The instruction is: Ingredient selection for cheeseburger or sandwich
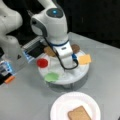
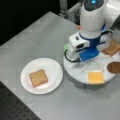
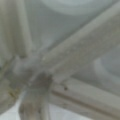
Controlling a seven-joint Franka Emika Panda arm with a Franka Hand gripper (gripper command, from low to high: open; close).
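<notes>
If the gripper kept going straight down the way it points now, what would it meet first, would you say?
Most likely the white divided tray itself: the gripper points down over its middle, and the wrist view shows only the dividers close below, no ingredient. The fingertips are hidden, so depth is uncertain.

Both front views are evenly bright yet soft and blocky. The tabletop (image 1: 25,100) carries a dim shadow under the round tray (image 1: 75,75), against a black backdrop. The wrist view is a heavy, pale, close-up blur.

no readable text, labels or numbers
</notes>
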